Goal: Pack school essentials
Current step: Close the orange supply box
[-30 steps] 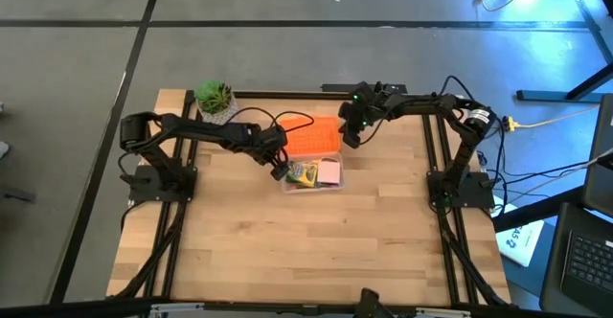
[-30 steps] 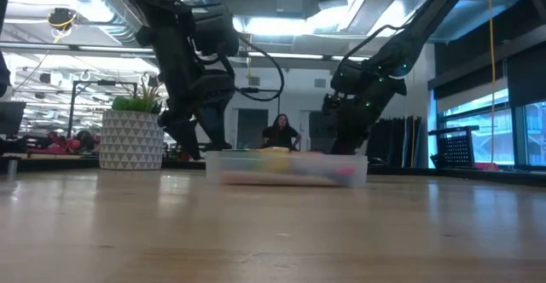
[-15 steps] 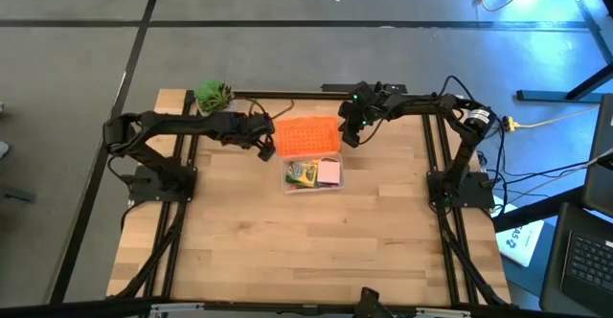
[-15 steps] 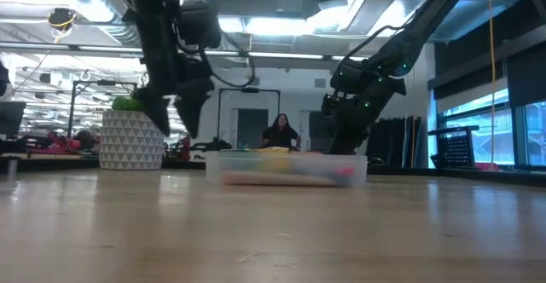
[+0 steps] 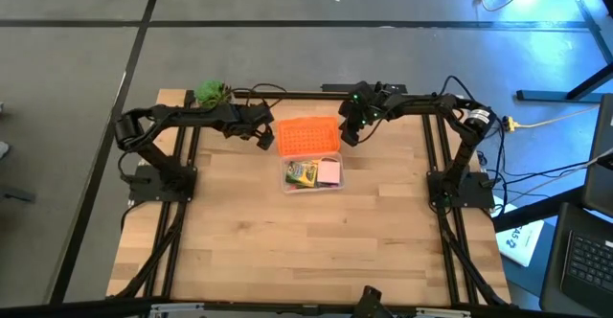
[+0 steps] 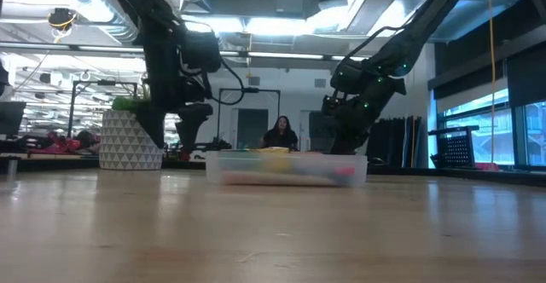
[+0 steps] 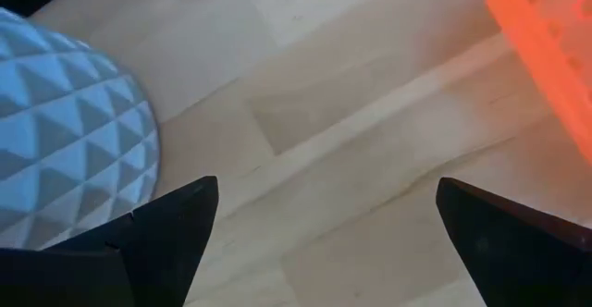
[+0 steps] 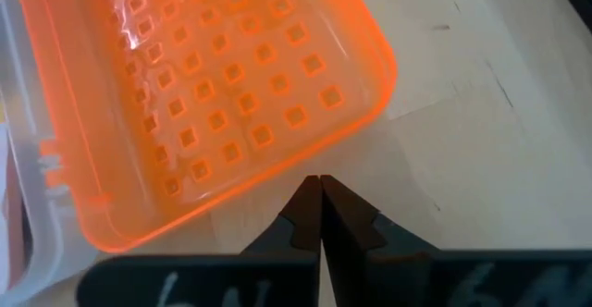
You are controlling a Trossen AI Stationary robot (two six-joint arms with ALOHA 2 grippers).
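The clear case [image 5: 311,173] lies on the table's middle with the green-yellow crayon box [image 5: 303,173] and the pink note pad [image 5: 329,171] inside. Its orange lid [image 5: 308,135] lies open and flat on the table on the case's far side. My left gripper [image 5: 262,139] hangs open over bare wood between the lid's left edge and the potted plant [image 5: 213,94], holding nothing [image 7: 324,242]. My right gripper [image 5: 350,137] is shut, its tips [image 8: 320,181] low at the lid's right edge [image 8: 351,122]. My right gripper's shut fingertips [image 8: 305,205] stand right beside the orange lid's rim [image 8: 294,170], slanting down from the table's far right. I cannot tell whether they touch the rim. The lid lies flat on the wood.
The plant's white faceted pot [image 7: 65,141] stands close to my left gripper at the far left. Black frame rails run along both sides of the table [image 5: 287,251]. Bare wood fills the near half. A person [image 6: 280,134] shows in the room beyond.
My left gripper has gone from the case's left end toward the table's far left, toward the plant, turning as it went and staying open. The case, lid and right gripper have kept still.
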